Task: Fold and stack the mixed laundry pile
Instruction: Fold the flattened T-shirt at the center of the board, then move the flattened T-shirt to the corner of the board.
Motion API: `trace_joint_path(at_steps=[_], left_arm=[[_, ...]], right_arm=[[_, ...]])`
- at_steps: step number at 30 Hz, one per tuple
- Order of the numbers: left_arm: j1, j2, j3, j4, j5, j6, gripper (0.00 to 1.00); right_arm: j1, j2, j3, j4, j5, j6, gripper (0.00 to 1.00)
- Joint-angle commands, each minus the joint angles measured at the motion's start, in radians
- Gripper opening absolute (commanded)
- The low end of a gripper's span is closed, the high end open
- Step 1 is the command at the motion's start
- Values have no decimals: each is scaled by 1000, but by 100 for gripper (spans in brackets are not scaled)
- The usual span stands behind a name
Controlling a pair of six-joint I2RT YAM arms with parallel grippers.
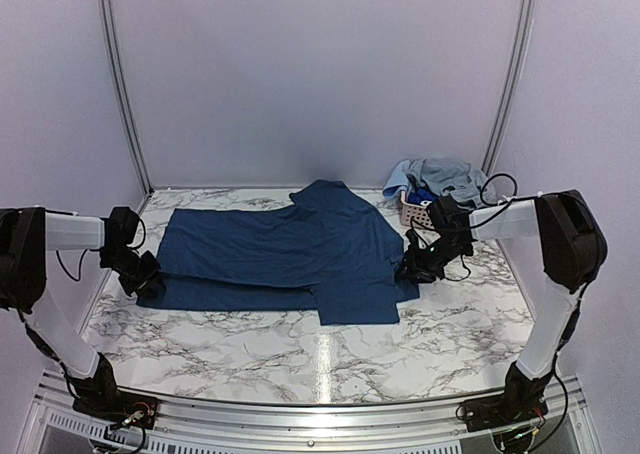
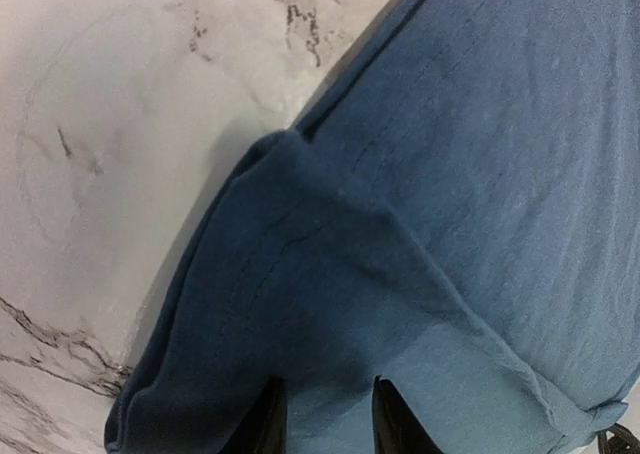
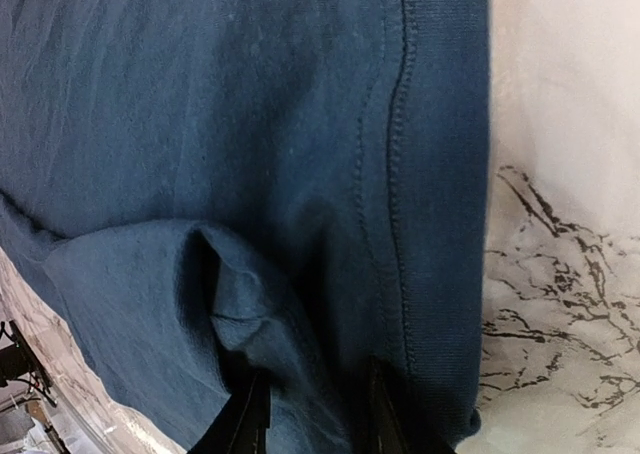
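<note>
A dark navy shirt [image 1: 290,249] lies spread across the middle of a marble counter [image 1: 450,334], partly folded, with 1 sleeve pointing to 12 o'clock. At 2 o'clock, a pink basket [image 1: 412,214] holds the rest of the laundry [image 1: 440,179], in pale blue and grey.

The left gripper [image 1: 140,274] sits at the shirt's 9 o'clock edge. Its jaws are narrow over a doubled layer, and whether they pinch it cannot be told. The right gripper [image 1: 412,267] sits at the 3 o'clock edge beside the stitched hem. Its jaws are narrow, with a ridge of cloth bunched between them, but it does not hold the shirt yet.

The fabric looks thin, light and limp. It will likely sag and slide unless both edges rise together. The stitched hem and the folded corners seem the firmest places to take hold.
</note>
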Motion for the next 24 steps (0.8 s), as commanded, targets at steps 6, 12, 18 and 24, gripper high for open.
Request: trace_joint_path(at_steps=[6, 12, 18, 24], left_arm=[[-9, 25, 102, 38, -3, 19, 37], [-146, -62, 141, 41, -70, 182, 59], [-161, -3, 41, 71, -46, 126, 48], [-161, 48, -52, 102, -48, 65, 40]], right_arm=[[14, 5, 38, -45, 33, -22, 33], [13, -26, -6, -52, 35, -40, 34], [17, 8, -26, -8, 20, -27, 33], [36, 31, -55, -29, 19, -42, 31]])
